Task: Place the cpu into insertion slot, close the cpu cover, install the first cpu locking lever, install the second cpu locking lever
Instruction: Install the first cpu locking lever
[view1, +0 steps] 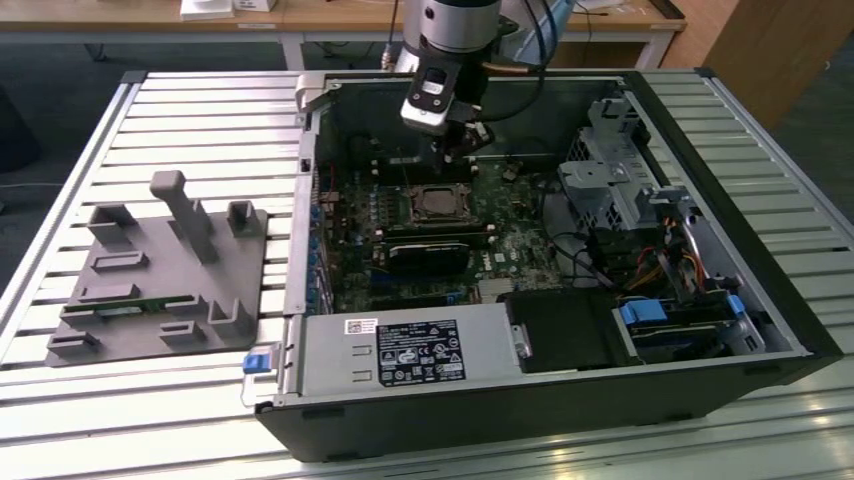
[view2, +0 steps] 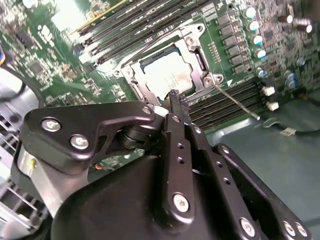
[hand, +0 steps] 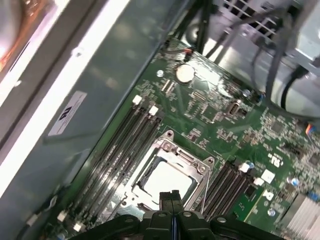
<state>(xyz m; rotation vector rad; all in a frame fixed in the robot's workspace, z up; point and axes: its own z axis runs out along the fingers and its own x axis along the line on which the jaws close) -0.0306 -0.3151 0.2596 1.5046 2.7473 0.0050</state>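
Near the pressed-together fingers (hand: 165, 201) — the cpu (hand: 167, 181), socketed.

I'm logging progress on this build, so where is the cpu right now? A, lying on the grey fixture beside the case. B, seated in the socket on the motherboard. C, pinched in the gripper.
B: in the second wrist view the cpu lies flat on the motherboard, framed by the cpu cover, with the shut gripper just beside it.

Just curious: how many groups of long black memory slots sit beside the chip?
2: one memory-slot bank and a second memory-slot bank flank the cpu; others may be hidden.
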